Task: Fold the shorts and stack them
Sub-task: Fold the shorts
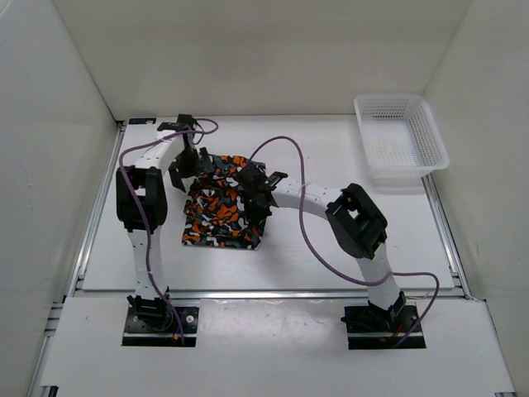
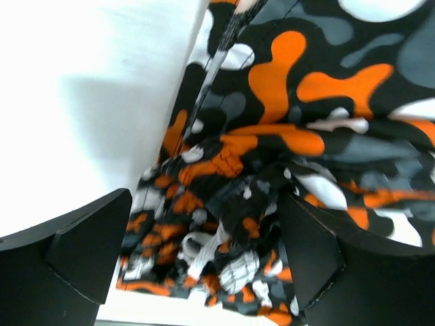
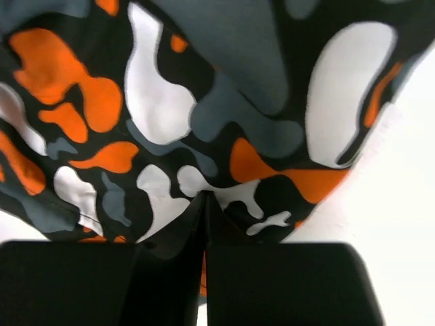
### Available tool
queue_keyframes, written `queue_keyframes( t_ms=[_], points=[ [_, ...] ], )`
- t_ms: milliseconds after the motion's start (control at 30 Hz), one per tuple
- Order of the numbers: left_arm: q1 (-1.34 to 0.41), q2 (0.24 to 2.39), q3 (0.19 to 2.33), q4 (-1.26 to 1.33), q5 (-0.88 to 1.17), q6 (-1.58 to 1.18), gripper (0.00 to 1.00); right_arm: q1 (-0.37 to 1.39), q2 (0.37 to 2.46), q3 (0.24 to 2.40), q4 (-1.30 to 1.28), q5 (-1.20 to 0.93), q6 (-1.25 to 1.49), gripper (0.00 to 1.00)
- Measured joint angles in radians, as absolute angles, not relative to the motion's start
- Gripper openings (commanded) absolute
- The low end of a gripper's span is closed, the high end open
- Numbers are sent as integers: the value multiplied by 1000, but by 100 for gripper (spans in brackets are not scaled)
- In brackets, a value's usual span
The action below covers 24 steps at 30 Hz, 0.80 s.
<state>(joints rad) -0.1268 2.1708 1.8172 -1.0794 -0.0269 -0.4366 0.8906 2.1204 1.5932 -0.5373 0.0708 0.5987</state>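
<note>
The shorts lie in a rough folded rectangle in the middle of the counter. A white basket sits well apart, toward 2 o'clock from them. The left end effector hangs at the shorts' 11 o'clock corner, its fingers spread wide apart over bunched fabric. The right end effector is at the right side. Its fingers are pressed together, clamped on the edge of the shorts, and a sliver of orange cloth shows between them.

Behind, right of shorts: basket
</note>
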Motion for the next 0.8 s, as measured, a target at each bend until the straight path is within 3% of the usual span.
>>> queue_keyframes(
  t_ms=[100, 200, 233, 267, 367, 600, 800],
  points=[
    [-121, 2112, 1835, -1113, -47, -447, 100, 892, 2120, 1594, -574, 94, 599, 1],
    [-112, 2006, 1846, -1134, -61, -459, 100, 893, 2084, 1564, -588, 121, 605, 32],
    [-106, 1963, 1847, -1139, -65, -464, 100, 894, 2052, 1545, -598, 132, 607, 48],
    [-102, 1919, 1845, -1143, -67, -469, 100, 894, 2011, 1524, -610, 147, 608, 74],
    [-89, 1754, 1813, -1142, -73, -485, 100, 893, 1829, 1472, -646, 209, 609, 92],
    [-81, 1306, 1458, -1076, -61, -511, 100, 805, 1331, 1299, -680, 406, 621, 94],
    [-81, 1040, 1199, -1062, -57, -536, 100, 710, 1117, 1117, -842, 537, 628, 94]
  ],
)
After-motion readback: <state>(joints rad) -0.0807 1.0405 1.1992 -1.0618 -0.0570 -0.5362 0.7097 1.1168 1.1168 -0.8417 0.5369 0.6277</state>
